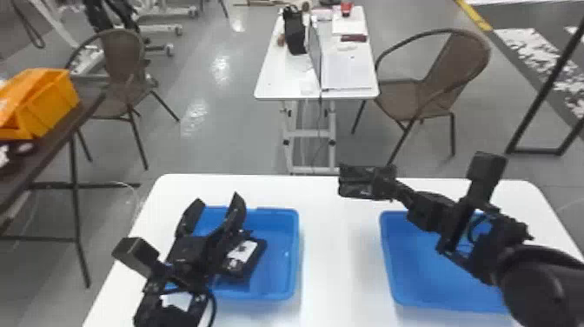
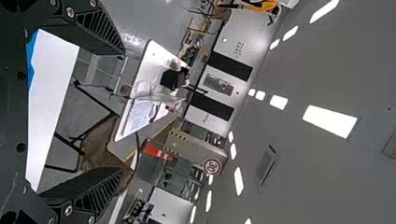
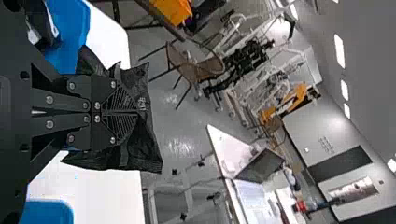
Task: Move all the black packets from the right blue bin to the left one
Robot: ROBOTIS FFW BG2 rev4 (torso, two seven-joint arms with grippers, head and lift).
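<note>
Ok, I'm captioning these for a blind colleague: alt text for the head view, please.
Right gripper holding up a black packet between the left blue bin and right blue bin on a white table; open left gripper near the left bin, where a white-labelled black packet lies.

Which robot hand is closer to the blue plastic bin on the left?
The left hand: it is over the left side of the blue plastic bin; the right hand is off past its right edge, gripping a black packet.

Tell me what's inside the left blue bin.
At least one black packet with a white label lies in the bin. The left gripper covers much of the bin's left side; anything beneath it can't be seen.
</note>
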